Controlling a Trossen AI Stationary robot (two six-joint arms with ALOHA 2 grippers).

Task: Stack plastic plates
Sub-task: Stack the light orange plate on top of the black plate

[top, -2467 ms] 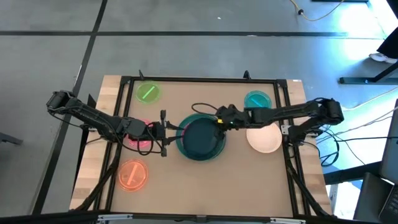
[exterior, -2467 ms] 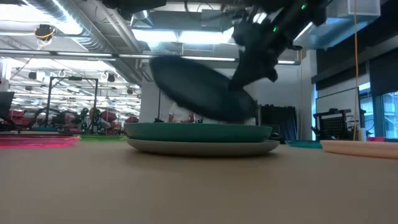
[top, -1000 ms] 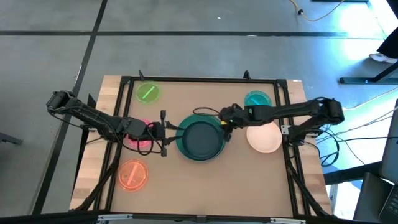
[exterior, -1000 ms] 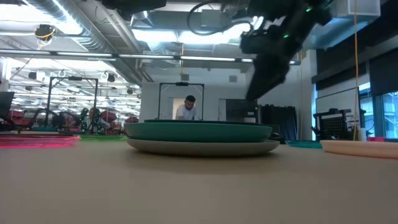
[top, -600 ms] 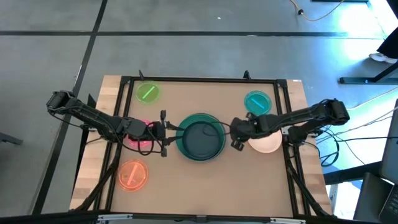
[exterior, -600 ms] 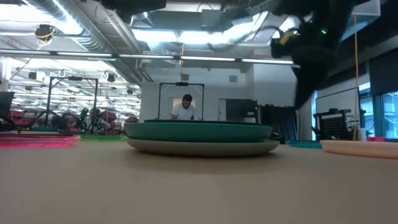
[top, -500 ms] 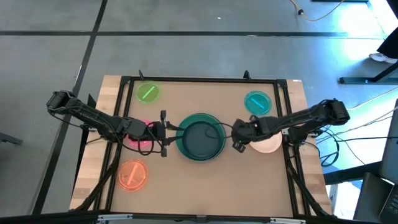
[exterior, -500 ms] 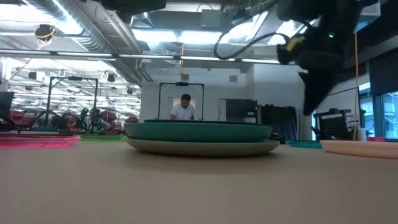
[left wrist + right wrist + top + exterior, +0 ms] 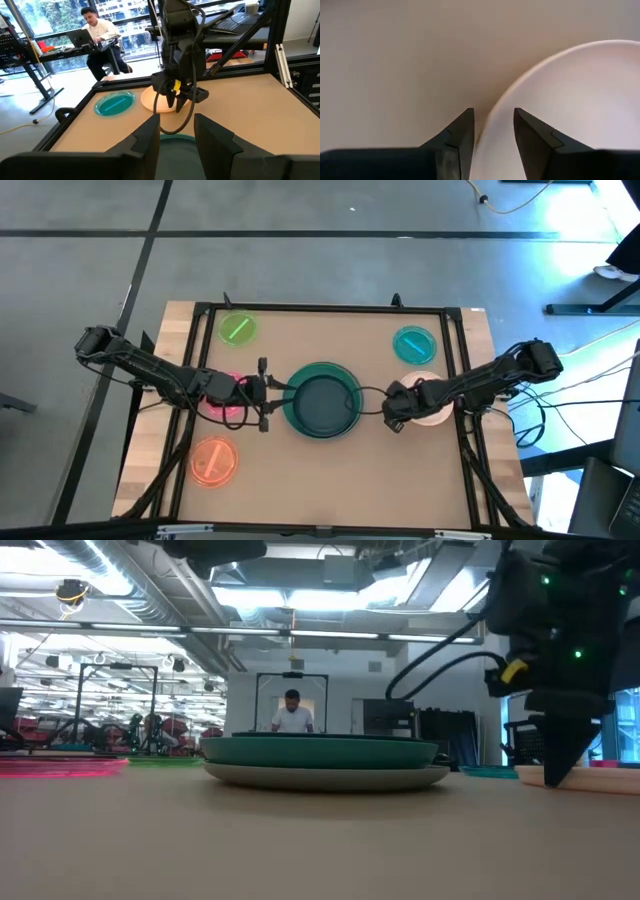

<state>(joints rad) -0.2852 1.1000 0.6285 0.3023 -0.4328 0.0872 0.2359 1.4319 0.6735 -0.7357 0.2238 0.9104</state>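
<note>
A stack of three large plates [image 9: 322, 400] stands mid-table: grey at the bottom, teal-green, dark teal on top; it also shows in the low view [image 9: 325, 762]. The cream plate [image 9: 434, 406] lies flat to its right. My right gripper [image 9: 392, 414] is open and points down at the cream plate's left rim [image 9: 492, 127], one finger over the table, one over the plate. My left gripper [image 9: 274, 392] is open and empty at the stack's left rim, above the magenta plate [image 9: 222, 402]. My right gripper stands with its open fingers [image 9: 462, 132] on either side of the cream plate's left rim, coming from above and pointing down. I cannot tell whether they touch the plate, which lies flat on the table.
Small translucent plates lie apart on the table: green [image 9: 238, 329] far left, teal [image 9: 414, 344] far right, orange [image 9: 214, 461] near left. A black frame [image 9: 330, 308] runs round the table. A person sits at a desk beyond the table [image 9: 97, 25].
My right gripper has gone from the stack's right rim toward the table's right and near edges, and down to the cream plate's left rim. The dark teal plate lies still on the stack.
</note>
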